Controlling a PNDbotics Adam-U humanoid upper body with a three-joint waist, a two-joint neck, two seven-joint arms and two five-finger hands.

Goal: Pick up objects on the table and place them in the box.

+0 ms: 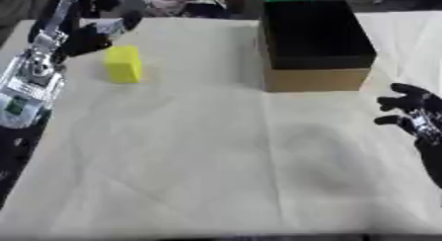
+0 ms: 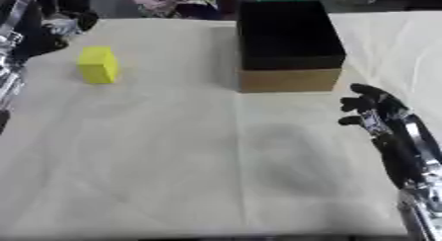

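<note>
Cream cloth covers the table point(image 1: 216, 176). My left hand point(image 1: 93, 36) hovers open and empty far left, beside the yellow block point(image 1: 124, 63). My right hand point(image 2: 373, 109) idles, fingers relaxed, near the box point(image 1: 315, 42), leaving it free.

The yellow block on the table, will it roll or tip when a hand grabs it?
The yellow block has flat faces, so it probably won't roll. It stands about as tall as wide, but a high push might tip it. It looks light, possibly foam.
</note>
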